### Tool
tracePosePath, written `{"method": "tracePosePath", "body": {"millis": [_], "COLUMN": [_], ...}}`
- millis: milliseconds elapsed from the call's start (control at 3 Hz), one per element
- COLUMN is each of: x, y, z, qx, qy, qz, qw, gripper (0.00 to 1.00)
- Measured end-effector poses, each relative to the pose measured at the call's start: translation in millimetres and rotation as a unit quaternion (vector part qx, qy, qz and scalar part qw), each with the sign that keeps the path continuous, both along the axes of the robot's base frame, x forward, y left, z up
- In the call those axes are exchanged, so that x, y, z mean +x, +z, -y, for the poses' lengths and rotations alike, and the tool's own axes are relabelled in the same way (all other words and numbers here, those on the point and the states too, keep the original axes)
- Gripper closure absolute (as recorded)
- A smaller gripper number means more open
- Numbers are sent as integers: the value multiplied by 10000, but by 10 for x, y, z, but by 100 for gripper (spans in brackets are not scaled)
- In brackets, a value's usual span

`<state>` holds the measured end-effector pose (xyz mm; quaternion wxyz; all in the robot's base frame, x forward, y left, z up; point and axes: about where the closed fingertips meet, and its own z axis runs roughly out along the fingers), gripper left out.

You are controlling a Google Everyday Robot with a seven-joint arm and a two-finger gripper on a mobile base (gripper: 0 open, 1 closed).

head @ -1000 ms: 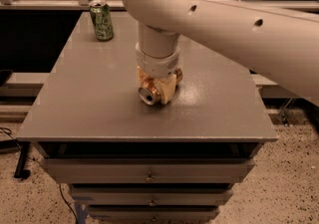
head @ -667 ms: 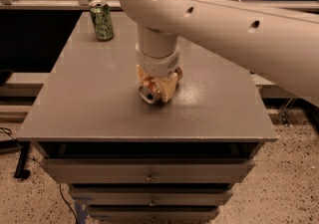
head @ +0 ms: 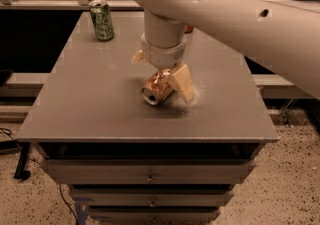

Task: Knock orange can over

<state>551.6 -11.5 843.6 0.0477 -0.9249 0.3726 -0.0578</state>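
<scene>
The flat grey tabletop (head: 90, 104) of a drawer cabinet fills the view. My pincer (head: 162, 78) hangs low over its middle, spread wider than the copper-orange drink can (head: 156, 88). That can lies tipped on its side beneath it, silver end toward the front edge. One cream finger (head: 183, 83) touches it, so a careless lift could send it rolling off. A green printed can (head: 102, 20) stands well apart. My arm hides most of something reddish (head: 188, 29) behind.

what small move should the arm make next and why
Probably lift the gripper straight up and clear. The orange can beneath it already looks tipped onto its side, silver top facing the camera, so pushing further would likely only roll it.
</scene>
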Motion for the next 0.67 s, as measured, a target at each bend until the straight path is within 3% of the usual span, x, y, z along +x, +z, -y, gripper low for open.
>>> {"method": "tracePosePath", "body": {"millis": [333, 667], "x": [107, 259], "y": [180, 481], "z": [288, 710], "qx": [387, 1251], "qy": [-593, -1494], "qz": [-397, -720], "qw": [9967, 9782], "gripper": [0, 0]}}
